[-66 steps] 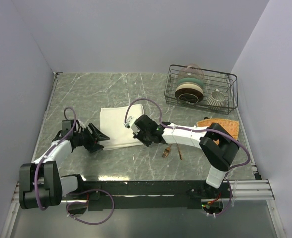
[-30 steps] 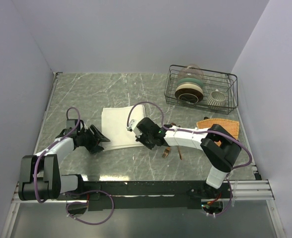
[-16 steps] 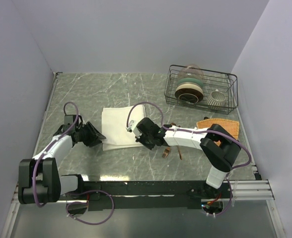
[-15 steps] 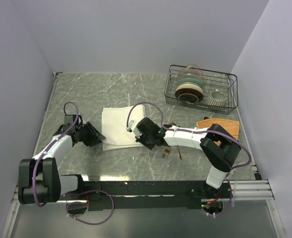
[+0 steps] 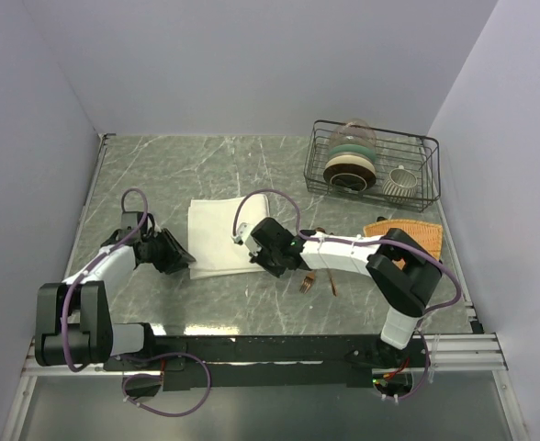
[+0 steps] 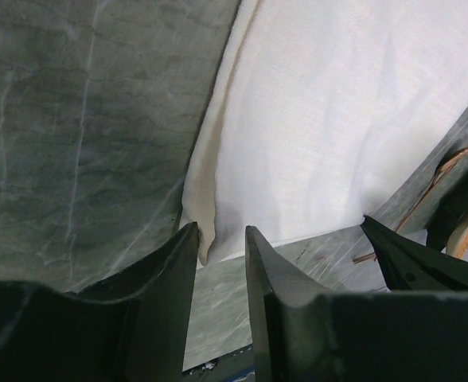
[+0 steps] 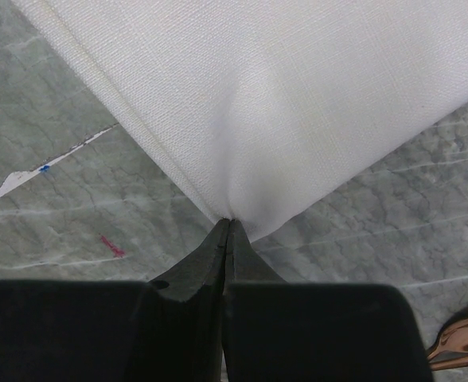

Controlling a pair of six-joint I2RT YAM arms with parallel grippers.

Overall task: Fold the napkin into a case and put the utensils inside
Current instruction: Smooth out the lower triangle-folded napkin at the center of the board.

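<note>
From above, pale walls box in a green marbled tabletop (image 5: 160, 175). The cream napkin (image 5: 219, 234) lies folded flat mid-table, with the copper utensils (image 5: 309, 281) just to its right. The left wrist view shows stacked cloth edges and the left jaws slightly apart at a corner; I cannot tell whether they pinch it. The right wrist view shows fine weave, with the right jaws closed tight on another corner.

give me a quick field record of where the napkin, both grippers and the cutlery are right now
napkin: spread flat on the table
left gripper: jaws apart at the napkin's near-left corner
right gripper: shut on the napkin's near-right corner
utensils: on the table, right of the napkin
case: not yet formed
</note>
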